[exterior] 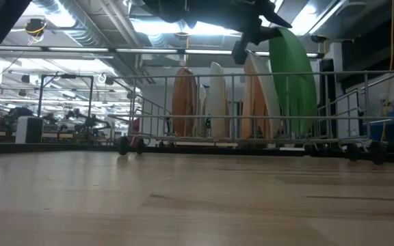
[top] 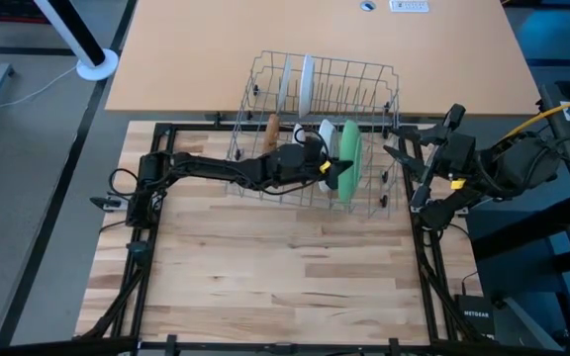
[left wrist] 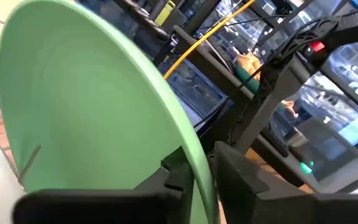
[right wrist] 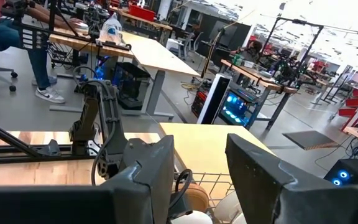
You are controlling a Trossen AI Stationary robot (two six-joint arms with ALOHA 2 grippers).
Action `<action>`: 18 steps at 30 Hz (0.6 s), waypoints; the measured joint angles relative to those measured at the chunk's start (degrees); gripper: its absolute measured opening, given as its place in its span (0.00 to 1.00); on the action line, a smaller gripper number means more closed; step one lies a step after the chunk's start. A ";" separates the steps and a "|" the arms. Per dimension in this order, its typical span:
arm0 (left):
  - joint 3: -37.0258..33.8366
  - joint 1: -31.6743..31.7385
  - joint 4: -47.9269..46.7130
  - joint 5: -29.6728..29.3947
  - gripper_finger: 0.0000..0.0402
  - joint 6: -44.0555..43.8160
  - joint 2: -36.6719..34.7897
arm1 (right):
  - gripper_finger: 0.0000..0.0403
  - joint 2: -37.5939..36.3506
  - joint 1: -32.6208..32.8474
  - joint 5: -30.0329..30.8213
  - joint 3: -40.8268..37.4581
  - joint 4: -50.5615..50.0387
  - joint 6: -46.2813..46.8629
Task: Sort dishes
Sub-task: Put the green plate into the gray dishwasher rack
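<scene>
A grey wire rack (top: 317,133) stands at the table's far middle with several plates on edge in it. They are two white ones (top: 296,84) at the back, a brown one (top: 272,129), two white ones (top: 327,136) and a large light green plate (top: 350,158). My left gripper (top: 337,174) reaches over the rack from the left and is shut on the green plate (left wrist: 86,106). My right gripper (right wrist: 197,180) is open and empty just off the rack's right side (top: 411,176). My left gripper pinches the green plate's rim (left wrist: 197,165) between its two fingers (left wrist: 166,180), one on each face. It comes from the left at the plate's top edge (exterior: 273,33). The plate stands upright on edge, its lower part down among the rack's wires (exterior: 299,133).
The rack straddles the joint between the light wooden board (top: 275,267) and the tan tabletop (top: 216,59) behind it. A black frame (top: 137,247) borders the board. Cables and equipment (top: 562,119) lie beyond the right arm.
</scene>
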 joint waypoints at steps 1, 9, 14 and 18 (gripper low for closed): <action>0.02 0.02 -0.04 -0.01 0.14 0.62 0.00 | 0.38 0.00 0.00 0.02 0.00 0.00 0.07; 0.01 0.10 0.01 -0.02 0.28 1.63 0.00 | 0.38 0.00 0.00 0.00 0.00 -3.76 3.96; 0.02 1.65 0.34 0.00 0.32 1.54 -0.27 | 0.38 0.00 0.00 -0.01 0.00 -5.84 6.39; 0.02 3.82 0.88 0.02 0.34 -1.39 -0.33 | 0.38 0.00 0.00 0.00 0.00 -5.95 6.67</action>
